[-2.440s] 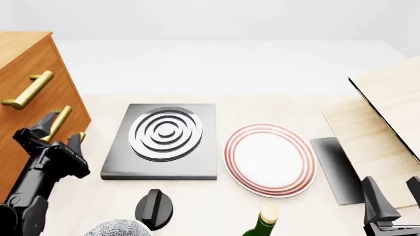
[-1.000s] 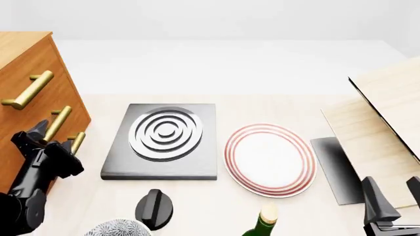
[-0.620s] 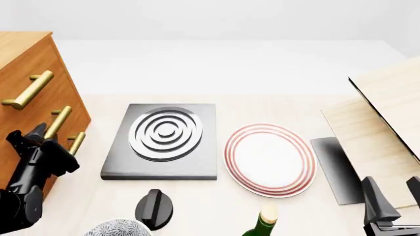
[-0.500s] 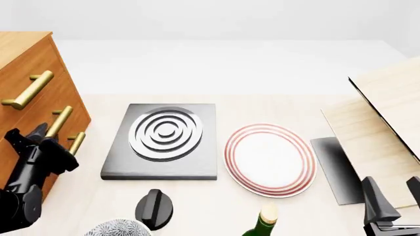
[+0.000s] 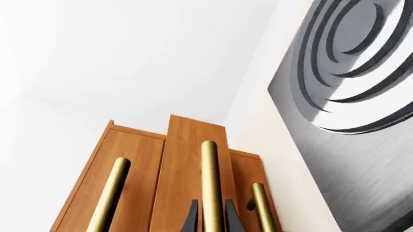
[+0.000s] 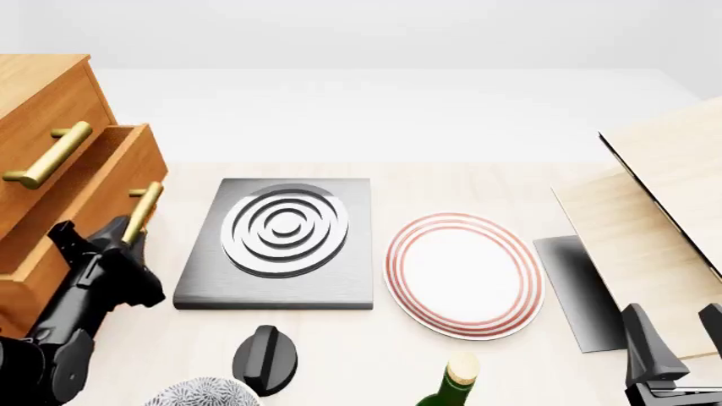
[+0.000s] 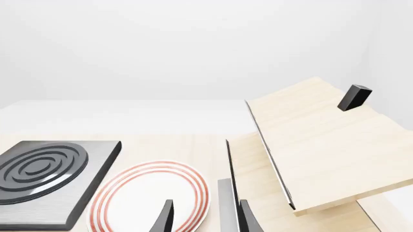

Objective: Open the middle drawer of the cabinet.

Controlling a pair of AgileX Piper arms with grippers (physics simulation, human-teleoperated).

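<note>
The cabinet (image 6: 34,85) stands at the table's left edge, orange-brown with brass bar handles. Its middle drawer (image 6: 79,211) sticks out from the cabinet front toward the table's centre, and its open top edge shows below the upper drawer. My left gripper (image 6: 122,237) is shut on the middle drawer's handle (image 6: 142,211). The left wrist view has the handle (image 5: 210,183) running between the two black fingertips (image 5: 191,220), with the drawer front (image 5: 184,159) ahead of its neighbours. My right gripper (image 6: 677,338) stands open at the near right, holding nothing, fingers (image 7: 164,217) apart.
A dark slab with raised rings (image 6: 282,241) lies just right of the drawer. A red-rimmed plate (image 6: 462,275), a black knob (image 6: 265,355), a green bottle (image 6: 451,385) and a speckled bowl (image 6: 203,393) sit nearer. A pale wooden box (image 6: 665,194) stands at the right.
The middle drawer has slid out of the cabinet toward the right. My left gripper, shut on its handle, moved right with it. The right arm stayed still.
</note>
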